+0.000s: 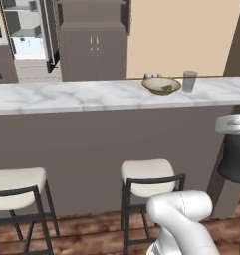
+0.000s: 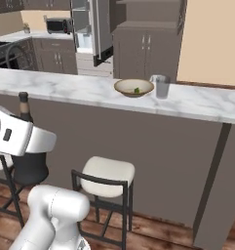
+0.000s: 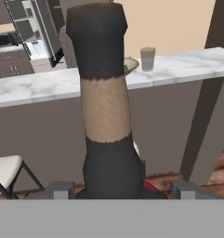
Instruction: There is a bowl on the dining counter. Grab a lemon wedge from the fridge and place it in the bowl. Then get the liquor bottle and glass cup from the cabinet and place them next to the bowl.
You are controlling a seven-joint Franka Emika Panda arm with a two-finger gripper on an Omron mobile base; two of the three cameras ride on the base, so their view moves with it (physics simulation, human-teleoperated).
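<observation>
Gripper around liquor bottle, short of dining counter

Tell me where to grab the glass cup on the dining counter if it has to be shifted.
Probably take the glass cup around the middle of its side wall. It stands upright on the dining counter with plain, near-straight sides. Come in level from the side away from the bowl, which sits tight against the cup's other side, with one finger on the near wall and one on the far wall.

The arm is glossy white with rounded, thick links and thin dark seams at its joints. One link carries a small dark rectangular mark.
</observation>
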